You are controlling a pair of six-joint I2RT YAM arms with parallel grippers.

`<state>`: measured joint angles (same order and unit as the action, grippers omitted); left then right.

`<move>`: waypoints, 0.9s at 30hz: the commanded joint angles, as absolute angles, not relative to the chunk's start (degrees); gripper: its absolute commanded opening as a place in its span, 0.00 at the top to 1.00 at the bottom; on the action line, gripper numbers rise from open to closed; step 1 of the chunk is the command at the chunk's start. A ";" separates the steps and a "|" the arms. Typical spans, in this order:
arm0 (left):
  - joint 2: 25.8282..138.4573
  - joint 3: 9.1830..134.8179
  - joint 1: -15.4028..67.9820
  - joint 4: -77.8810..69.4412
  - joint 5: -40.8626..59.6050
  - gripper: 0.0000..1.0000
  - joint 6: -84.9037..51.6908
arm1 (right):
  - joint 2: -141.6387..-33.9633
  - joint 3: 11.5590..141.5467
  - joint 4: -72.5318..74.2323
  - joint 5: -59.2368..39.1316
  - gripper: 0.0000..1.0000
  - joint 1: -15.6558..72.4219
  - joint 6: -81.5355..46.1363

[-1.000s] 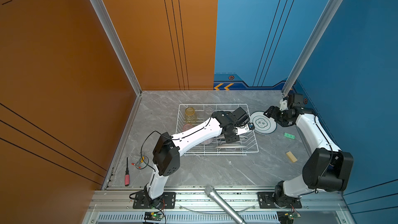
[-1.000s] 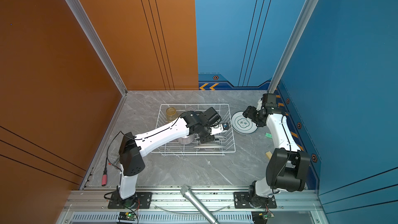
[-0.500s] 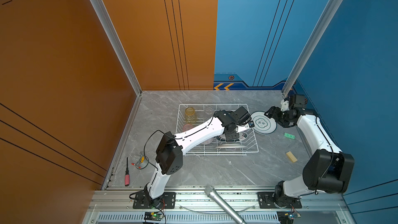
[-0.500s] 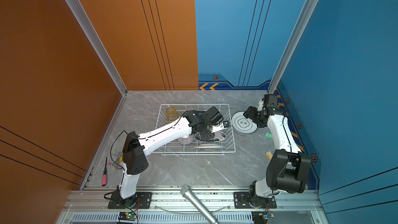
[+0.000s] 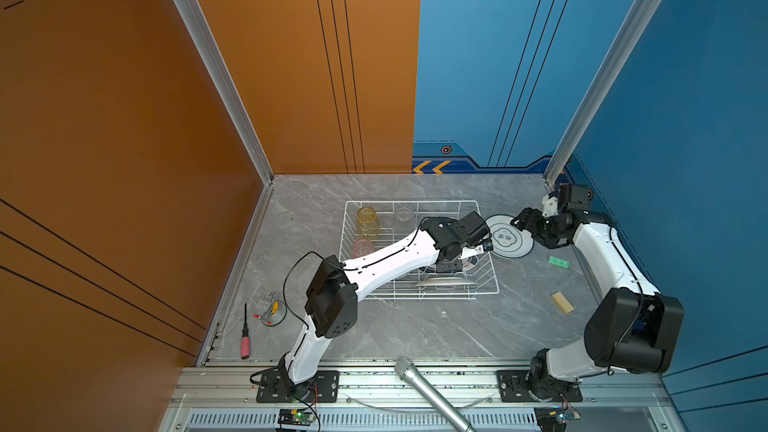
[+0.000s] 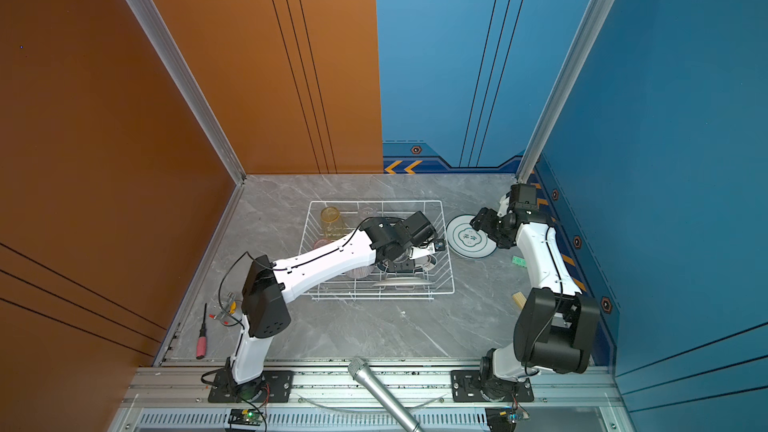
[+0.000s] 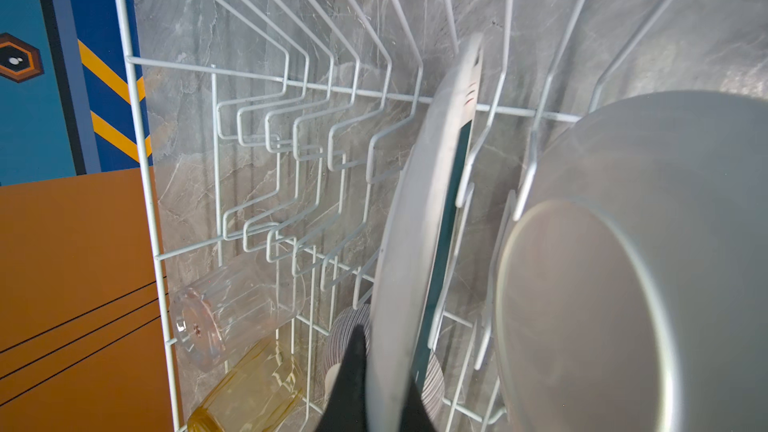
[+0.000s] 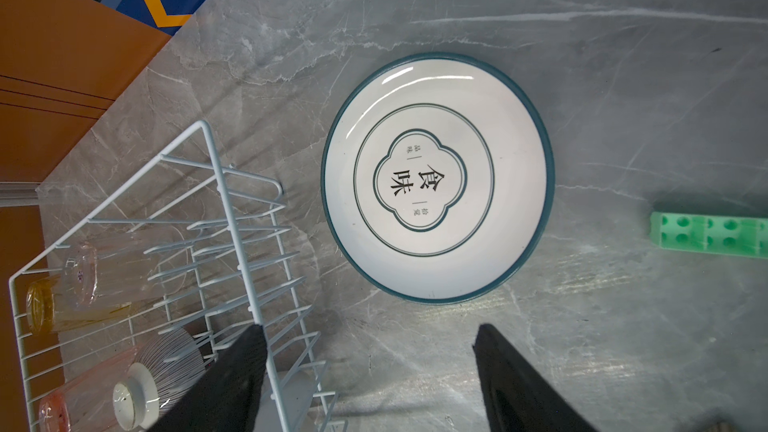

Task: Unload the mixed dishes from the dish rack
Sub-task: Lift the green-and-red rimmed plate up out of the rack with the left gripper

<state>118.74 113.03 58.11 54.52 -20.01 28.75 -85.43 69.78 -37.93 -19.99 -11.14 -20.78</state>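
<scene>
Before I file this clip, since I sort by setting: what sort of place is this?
Probably a robot lab cell: left arm and right arm bolted to an aluminium rail, an orange wall and a blue wall around the table, a dish rack sharing it with a screwdriver.

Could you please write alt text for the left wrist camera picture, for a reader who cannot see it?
The left gripper is shut on the rim of a white plate standing upright in the dish rack. Beside it stands a second plate, its back to the camera; a clear tumbler, an amber tumbler and a striped bowl are further inside.
</scene>
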 commanded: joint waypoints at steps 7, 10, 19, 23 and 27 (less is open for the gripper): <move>117.44 115.21 57.80 54.51 -22.07 1.00 26.90 | -83.67 69.19 -36.85 -21.53 0.23 -11.65 -20.20; 115.92 115.71 57.35 54.52 -21.87 1.00 26.24 | -83.60 69.30 -36.58 -21.99 0.23 -11.65 -20.21; 112.24 116.28 55.15 54.50 -19.82 1.00 23.87 | -83.16 68.95 -35.34 -24.08 0.23 -11.58 -20.36; 111.37 116.52 54.81 54.52 -19.44 1.00 23.34 | -82.73 68.50 -34.45 -25.15 0.24 -11.56 -20.05; 110.66 117.26 54.42 54.51 -18.66 1.00 22.70 | -81.45 67.55 -32.59 -26.62 0.25 -11.46 -20.21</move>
